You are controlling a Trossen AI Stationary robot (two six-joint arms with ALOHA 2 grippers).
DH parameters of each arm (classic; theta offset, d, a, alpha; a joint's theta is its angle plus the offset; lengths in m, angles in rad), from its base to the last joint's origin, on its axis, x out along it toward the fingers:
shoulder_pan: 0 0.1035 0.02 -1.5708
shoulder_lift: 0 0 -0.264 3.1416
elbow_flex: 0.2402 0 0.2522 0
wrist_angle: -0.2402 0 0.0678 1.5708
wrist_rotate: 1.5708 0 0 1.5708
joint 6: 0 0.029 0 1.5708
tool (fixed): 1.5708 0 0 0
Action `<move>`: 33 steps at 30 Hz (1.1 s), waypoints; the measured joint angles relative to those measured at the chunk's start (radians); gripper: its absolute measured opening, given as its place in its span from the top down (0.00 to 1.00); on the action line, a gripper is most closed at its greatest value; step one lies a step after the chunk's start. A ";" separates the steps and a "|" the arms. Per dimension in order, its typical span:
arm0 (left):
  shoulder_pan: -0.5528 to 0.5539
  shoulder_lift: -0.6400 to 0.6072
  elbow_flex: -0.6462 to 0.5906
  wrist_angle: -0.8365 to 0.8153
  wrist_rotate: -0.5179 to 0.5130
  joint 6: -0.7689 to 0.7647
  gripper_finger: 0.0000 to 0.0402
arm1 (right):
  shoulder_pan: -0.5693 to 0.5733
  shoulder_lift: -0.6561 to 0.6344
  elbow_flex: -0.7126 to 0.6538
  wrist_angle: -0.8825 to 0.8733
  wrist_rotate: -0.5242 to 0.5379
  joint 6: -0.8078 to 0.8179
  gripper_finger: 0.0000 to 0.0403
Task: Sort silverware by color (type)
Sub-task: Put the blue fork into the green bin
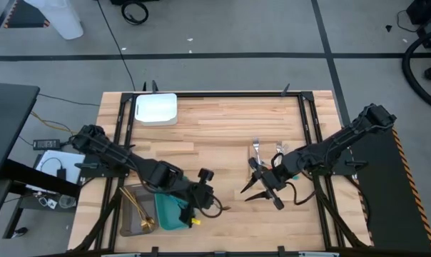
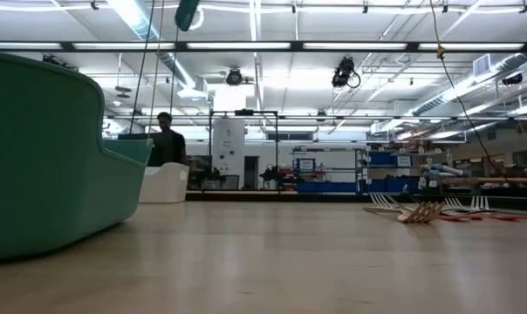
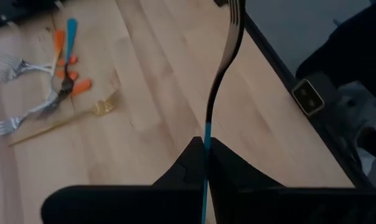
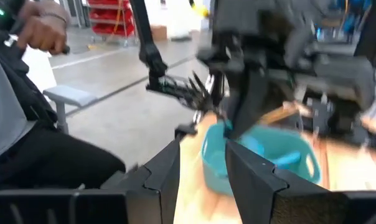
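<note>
At the 7 o'clock part of the desk [image 1: 222, 128] a grey tray [image 1: 133, 214] holds gold pieces, and a teal tray [image 1: 171, 213] sits just beside it toward 3 o'clock. The left tool [image 1: 200, 194] hangs over the teal tray's 3 o'clock edge, its fingers [image 3: 188, 171] pinched on a teal-handled fork [image 3: 220, 81] with dark tines, the fork standing out straight from between them. A white tray [image 1: 156, 109] lies at the desk's 11 o'clock corner. Near the desk's middle, toward 3 o'clock, the loose silverware [image 1: 267, 151] lies in a small cluster: silver forks, orange and teal handles and a gold fork [image 3: 82, 115] crossing one another on the wood. The right tool [image 1: 262, 191] sits just at 6 o'clock of that cluster, above the desk, its fingers [image 4: 166, 171] spread apart with nothing between them. In the right wrist view a seated person [image 4: 26, 112] shows beyond the desk, with the teal tray and the left arm also in view
</note>
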 joint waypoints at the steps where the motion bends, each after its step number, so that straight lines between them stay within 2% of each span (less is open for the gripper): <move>1: -0.002 0.000 0.000 -0.007 0.000 -0.003 0.97 | -0.003 0.000 0.000 -0.015 0.000 0.006 0.66; 5: -0.014 0.001 0.000 -0.055 -0.017 -0.023 0.97 | -0.006 0.000 0.000 -0.063 0.000 0.027 0.66; 9: -0.023 0.001 0.000 -0.171 -0.023 -0.067 0.97 | -0.006 0.000 0.000 -0.108 0.000 0.069 0.66; 21: -0.040 0.002 0.000 -0.407 -0.027 -0.158 0.97 | -0.006 0.000 0.000 -0.149 0.003 0.097 0.66; 29: -0.050 0.002 0.000 -0.583 -0.077 -0.136 0.97 | -0.006 0.000 0.000 -0.153 0.006 0.162 0.66; 33: -0.055 0.002 0.000 -0.639 -0.095 -0.073 0.97 | -0.006 0.000 0.000 -0.153 0.063 0.162 0.66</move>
